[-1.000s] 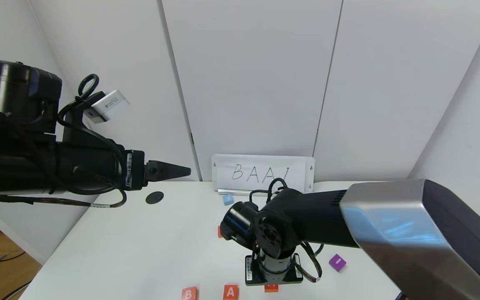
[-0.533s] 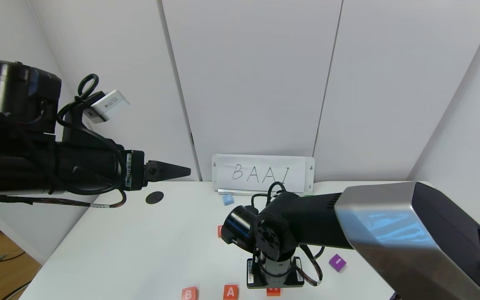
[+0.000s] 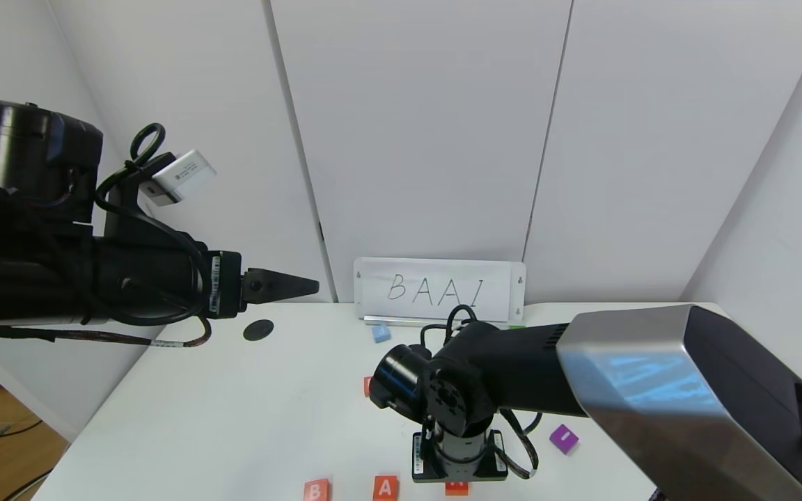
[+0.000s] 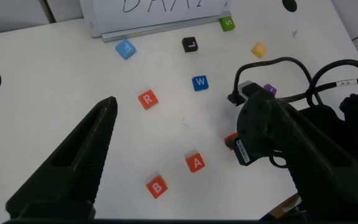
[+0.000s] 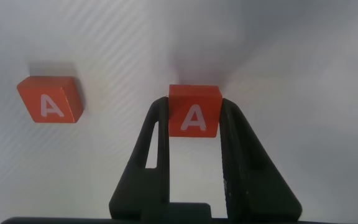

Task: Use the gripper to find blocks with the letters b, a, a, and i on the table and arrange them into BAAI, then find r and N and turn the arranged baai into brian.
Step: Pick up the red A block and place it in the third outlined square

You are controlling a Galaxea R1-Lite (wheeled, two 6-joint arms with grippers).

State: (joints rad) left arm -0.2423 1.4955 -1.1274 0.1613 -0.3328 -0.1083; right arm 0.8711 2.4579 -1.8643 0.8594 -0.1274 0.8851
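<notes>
My right gripper (image 5: 194,109) points down near the front edge of the white table (image 3: 234,417) and is shut on an orange-red A block (image 5: 194,112), which peeks out under the wrist (image 3: 455,488). The other A block (image 3: 386,487) lies just to its left, and the B block (image 3: 316,490) sits further left. The purple I block (image 3: 564,438) lies to the right of the arm. The orange-red r block (image 4: 146,99) and the yellow N block (image 4: 259,50) lie farther back. My left gripper (image 3: 303,285) hangs open and empty high over the table's left side.
A whiteboard reading BAAI (image 3: 439,289) leans at the back edge. A blue W block (image 4: 199,82), a black L block (image 4: 190,44), a green S block (image 4: 227,23) and a light blue block (image 4: 125,48) are scattered near it. A black round hole (image 3: 258,329) is at back left.
My right arm has shifted slightly toward the table's front edge and a little lower, carrying the A block. The left arm has not moved.
</notes>
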